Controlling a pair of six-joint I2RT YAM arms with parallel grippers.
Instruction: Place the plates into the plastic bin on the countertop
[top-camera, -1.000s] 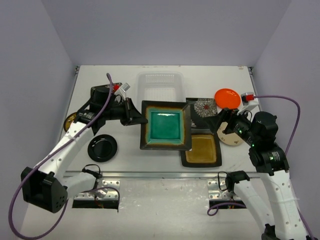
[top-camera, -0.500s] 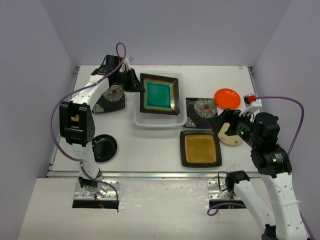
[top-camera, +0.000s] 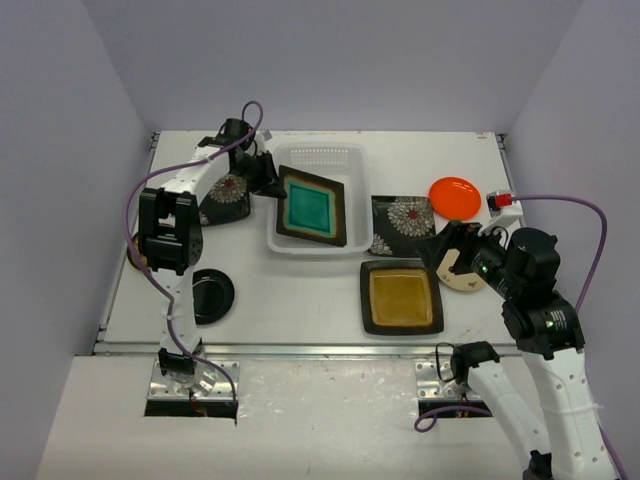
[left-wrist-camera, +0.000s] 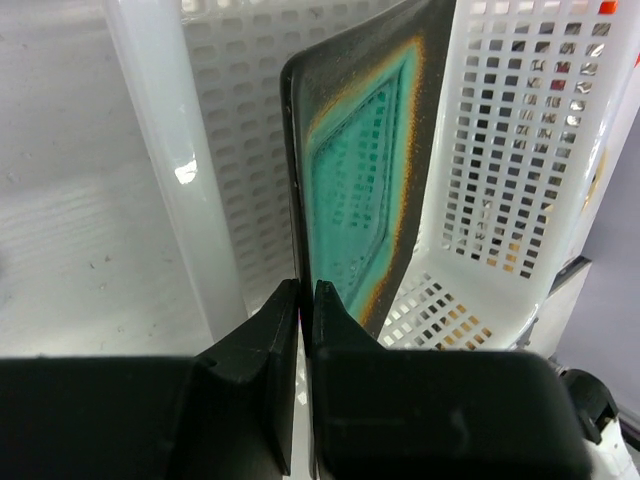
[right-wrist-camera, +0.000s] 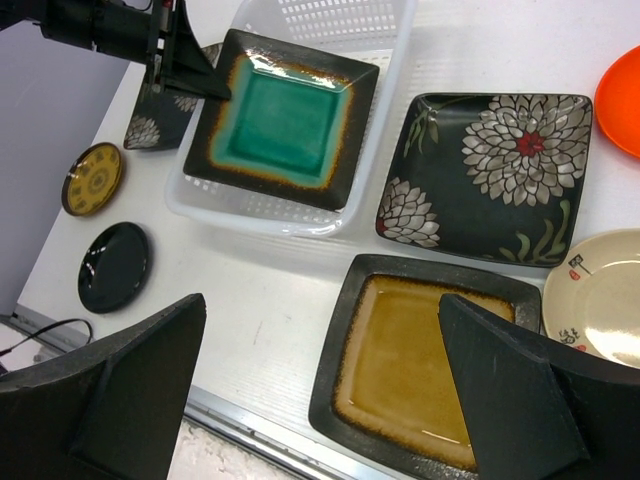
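The left gripper was clamped on the dark rim of the teal square plate, which sat tilted in the plastic bin just ahead of it. The right gripper stood wide and empty above the amber plate on the countertop.

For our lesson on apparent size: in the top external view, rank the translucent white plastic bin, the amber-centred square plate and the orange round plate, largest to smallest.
1. translucent white plastic bin
2. amber-centred square plate
3. orange round plate
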